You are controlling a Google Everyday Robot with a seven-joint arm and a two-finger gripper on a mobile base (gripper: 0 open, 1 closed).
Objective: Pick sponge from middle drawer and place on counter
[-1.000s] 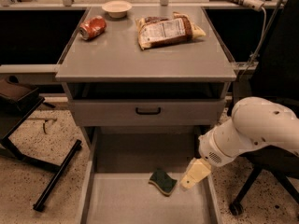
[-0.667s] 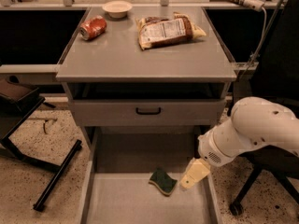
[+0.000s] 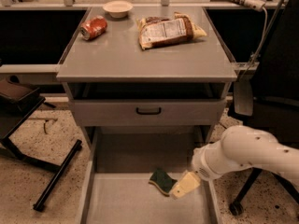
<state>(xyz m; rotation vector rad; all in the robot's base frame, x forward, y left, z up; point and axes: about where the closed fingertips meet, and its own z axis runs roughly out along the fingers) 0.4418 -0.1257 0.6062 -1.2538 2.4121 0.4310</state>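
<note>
The sponge, dark green on top with a pale yellow edge, lies on the floor of the pulled-out middle drawer, toward its back right. My gripper hangs low over the drawer at the end of the white arm that reaches in from the right. Its pale fingers sit right beside the sponge's right edge. The counter is the flat grey cabinet top above.
On the counter lie a red can on its side, a small white bowl and a printed snack bag. A closed drawer front with a black handle sits above the open drawer. A black chair base stands left, another right.
The arm and gripper have moved down toward the sponge. The sponge has not moved.
</note>
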